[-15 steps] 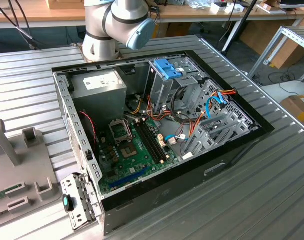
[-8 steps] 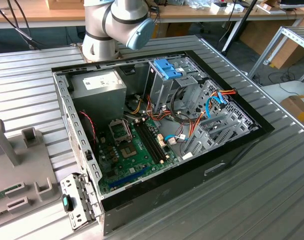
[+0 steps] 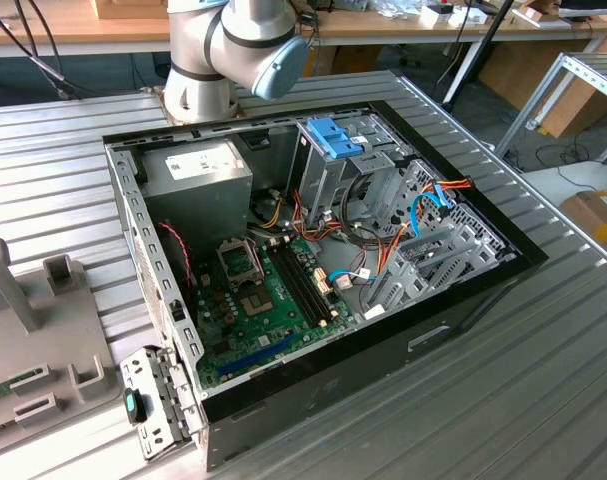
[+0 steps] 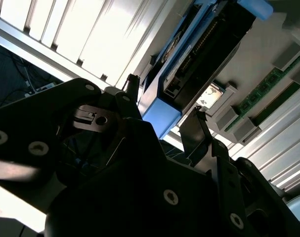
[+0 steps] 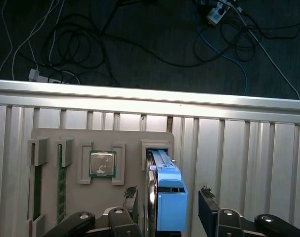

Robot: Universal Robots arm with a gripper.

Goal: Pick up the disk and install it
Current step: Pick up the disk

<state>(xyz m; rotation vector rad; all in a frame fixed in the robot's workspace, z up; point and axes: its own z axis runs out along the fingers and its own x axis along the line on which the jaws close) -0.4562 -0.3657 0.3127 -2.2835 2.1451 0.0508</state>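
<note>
The disk [image 5: 169,207] stands on edge in a slot of the grey fixture tray [image 5: 105,140], its bright blue rail and end tab facing the camera. In the second wrist view the disk [image 4: 199,54] shows its dark body and connector edge, with a blue end block close to the fingers. My gripper [image 5: 168,198] is open and straddles the disk, one dark fingertip [image 5: 131,196] on each side with a small gap to it. The same straddle of the gripper [image 4: 164,101] shows in the second wrist view. Nothing is held.
The open computer case [image 3: 313,250] lies on the ribbed metal table, with a tall silver cage carrying blue clips [image 3: 333,138] at its far side. The fixture tray [image 3: 43,340] sits at the exterior view's left. It also holds a processor chip [image 5: 102,164] and a memory stick [image 5: 61,182]. Beyond the table edge [image 5: 150,96], cables lie on the floor.
</note>
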